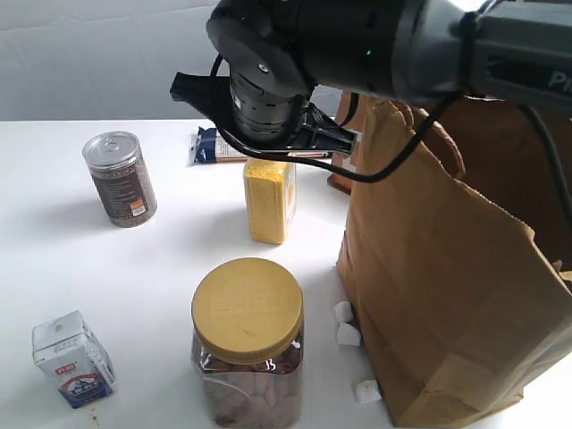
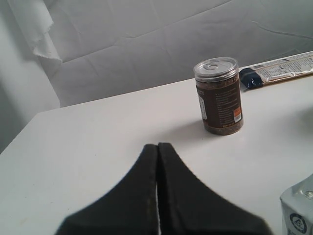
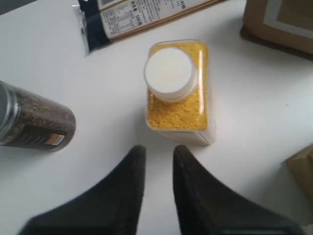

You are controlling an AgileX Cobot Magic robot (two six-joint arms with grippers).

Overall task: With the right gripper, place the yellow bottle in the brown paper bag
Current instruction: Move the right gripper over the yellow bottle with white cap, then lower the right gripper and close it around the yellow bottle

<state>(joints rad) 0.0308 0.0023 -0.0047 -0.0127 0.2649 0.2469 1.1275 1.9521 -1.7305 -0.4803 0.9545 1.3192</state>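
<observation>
The yellow bottle (image 1: 270, 201) stands upright on the white table, just left of the brown paper bag (image 1: 447, 268). From the right wrist view I look down on its white cap (image 3: 168, 73) and yellow grains (image 3: 183, 110). My right gripper (image 3: 159, 149) hovers above and just short of the bottle, slightly open, with nothing between its fingers. In the exterior view the dark right arm (image 1: 357, 45) hides most of that gripper and the bottle's cap. My left gripper (image 2: 157, 146) is shut and empty, well above the table.
A brown-grain can (image 1: 120, 179) stands at the left and a dark blue packet (image 1: 214, 145) lies behind the bottle. The yellow-lidded jar (image 1: 248, 340) and a small carton (image 1: 73, 357) are in front. White cubes (image 1: 344, 323) lie by the bag. A brown labelled packet (image 3: 279, 19) is nearby.
</observation>
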